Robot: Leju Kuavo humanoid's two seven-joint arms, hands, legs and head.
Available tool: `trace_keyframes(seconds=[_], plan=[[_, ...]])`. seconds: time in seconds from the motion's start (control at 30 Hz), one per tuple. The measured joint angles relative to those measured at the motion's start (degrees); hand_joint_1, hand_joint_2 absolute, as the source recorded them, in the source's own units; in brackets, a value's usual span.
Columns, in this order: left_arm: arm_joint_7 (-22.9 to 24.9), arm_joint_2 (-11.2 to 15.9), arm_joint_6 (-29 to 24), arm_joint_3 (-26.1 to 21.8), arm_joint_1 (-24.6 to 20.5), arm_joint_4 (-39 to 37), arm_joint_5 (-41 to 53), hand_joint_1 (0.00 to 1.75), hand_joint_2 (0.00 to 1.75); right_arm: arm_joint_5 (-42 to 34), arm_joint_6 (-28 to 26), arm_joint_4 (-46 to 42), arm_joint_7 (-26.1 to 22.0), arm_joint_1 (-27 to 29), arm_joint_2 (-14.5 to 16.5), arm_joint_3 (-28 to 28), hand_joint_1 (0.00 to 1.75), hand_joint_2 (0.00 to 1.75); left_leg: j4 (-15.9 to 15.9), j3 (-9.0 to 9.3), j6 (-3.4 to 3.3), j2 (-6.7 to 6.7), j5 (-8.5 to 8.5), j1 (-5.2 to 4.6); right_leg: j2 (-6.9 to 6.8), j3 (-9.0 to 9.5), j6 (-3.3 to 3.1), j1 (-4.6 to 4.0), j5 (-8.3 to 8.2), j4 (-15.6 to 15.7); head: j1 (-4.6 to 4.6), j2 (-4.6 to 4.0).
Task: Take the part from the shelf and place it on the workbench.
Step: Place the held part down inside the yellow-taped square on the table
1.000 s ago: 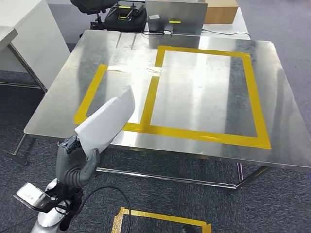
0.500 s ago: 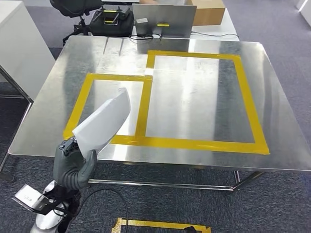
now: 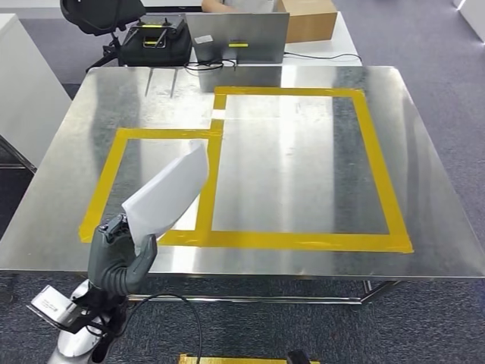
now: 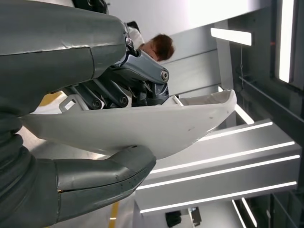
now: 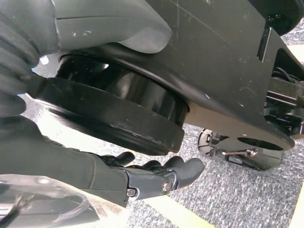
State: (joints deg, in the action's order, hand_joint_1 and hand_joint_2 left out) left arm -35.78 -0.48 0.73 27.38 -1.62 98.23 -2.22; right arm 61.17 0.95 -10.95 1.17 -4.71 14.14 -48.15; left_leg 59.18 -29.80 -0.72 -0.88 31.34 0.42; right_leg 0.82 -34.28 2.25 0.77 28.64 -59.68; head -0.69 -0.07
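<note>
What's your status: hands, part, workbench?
Left hand grips white part, above workbench near edge. Right hand hangs empty, fingers apart. Nothing in the way.

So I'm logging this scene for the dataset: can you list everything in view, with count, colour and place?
workbench: one, bare steel, ahead of the robot.
tape: yellow, two adjoining rectangles on the workbench.
part: one, white, curved, held above the workbench's near left edge.
laptop: one, silver, beyond the far edge.
box: one, brown cardboard, behind the laptop.
case: one, black with yellow marks, far left.
chair: one, black, far left.
carpet: grey-blue floor.
person: one, partly seen in the left wrist view.
left hand: grey, grips the part.
right hand: dark, hangs over the carpet, holding nothing.
</note>
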Motion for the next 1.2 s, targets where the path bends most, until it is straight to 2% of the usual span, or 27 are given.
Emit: trace_keyframes(seconds=[0.17, 0.27, 0.4, 0.57, 0.7, 0.8, 0.93, 1.07, 1.2], plan=[[0.23, 0.2, -0.55, 0.07, -0.45, 0.0, 1.88, 1.75, 1.75, 0.01, 0.05, 0.0, 0.1, -0.01, 0.0, 0.0, 0.0, 1.75, -0.81, 0.77, 0.01, 0.05, 0.02, -0.01, 0.1, 0.34, -0.69, -0.08, 0.57, 0.07, 0.01, 0.0], [1.05, 0.91, -4.15, 0.25, -1.23, -0.11, 8.45, 1.75, 1.75, 0.06, 0.18, 0.0, 0.28, -0.05, 0.0, 0.0, 0.0, 1.75, -1.4, 1.09, 0.17, 0.07, 0.23, 0.01, -0.01, 0.38, -0.86, -0.16, 0.66, 0.07, -0.01, 0.0], [2.49, 3.43, -11.07, 0.38, -3.88, -0.61, 18.72, 1.75, 1.75, 0.36, 0.46, 0.0, 0.46, -0.1, 0.0, 0.0, 0.0, 1.75, -1.48, 1.14, 0.45, 0.08, 0.08, 0.01, -0.06, 0.49, -1.0, -0.18, 0.61, 0.06, -0.01, 0.0], [5.15, 7.28, -15.53, -0.97, -8.19, -2.99, 26.49, 1.75, 1.75, 0.9, 0.92, 0.0, 0.56, -0.19, 0.0, 0.0, 0.0, 1.75, -1.47, 1.19, 0.64, 0.11, -0.02, -0.03, -0.07, 0.64, -1.09, -0.17, 0.46, 0.09, -0.03, 0.0], [10.09, 9.7, -19.89, -2.4, -11.03, -6.24, 32.8, 1.75, 1.75, 1.75, 1.28, 0.0, 0.63, -0.26, -0.02, 0.09, 0.0, 1.75, -1.45, 1.23, 0.71, 0.12, -0.06, -0.05, -0.08, 0.78, -1.07, -0.15, 0.37, 0.27, -0.02, 0.0], [11.26, 11.51, -22.33, -4.03, -16.04, -13.63, 37.18, 1.75, 1.75, 2.48, 1.87, 0.0, 0.81, -0.41, -0.02, 0.34, 0.0, 1.75, -1.45, 1.26, 0.79, 0.12, -0.12, -0.05, -0.1, 0.9, -1.02, -0.16, 0.27, 0.38, -0.04, 0.0], [11.07, 12.85, -21.87, -5.88, -23.51, -24.95, 40.71, 1.75, 1.75, 3.38, 2.49, 0.0, 0.85, -0.5, -0.02, 0.68, 0.0, 1.75, -1.43, 1.35, 0.82, 0.21, -0.14, -0.06, -0.02, 0.98, -0.99, -0.15, 0.18, 0.46, -0.03, -0.01], [10.94, 12.32, -20.0, -5.76, -30.11, -35.65, 42.42, 1.75, 1.75, 4.16, 2.91, 0.0, 0.91, -0.72, -0.02, 1.57, 0.0, 1.75, -1.41, 1.35, 0.83, 0.19, -0.15, -0.06, -0.02, 1.04, -0.96, -0.15, 0.11, 0.53, -0.04, 0.0], [10.75, 10.81, -19.62, -5.41, -34.11, -42.67, 42.57, 1.75, 1.75, 4.43, 3.08, 0.0, 0.96, -0.8, -0.02, 1.97, 0.0, 1.75, -1.39, 1.35, 0.82, 0.26, -0.15, -0.07, 0.07, 1.07, -0.9, -0.14, 0.06, 0.61, -0.04, 0.0]])
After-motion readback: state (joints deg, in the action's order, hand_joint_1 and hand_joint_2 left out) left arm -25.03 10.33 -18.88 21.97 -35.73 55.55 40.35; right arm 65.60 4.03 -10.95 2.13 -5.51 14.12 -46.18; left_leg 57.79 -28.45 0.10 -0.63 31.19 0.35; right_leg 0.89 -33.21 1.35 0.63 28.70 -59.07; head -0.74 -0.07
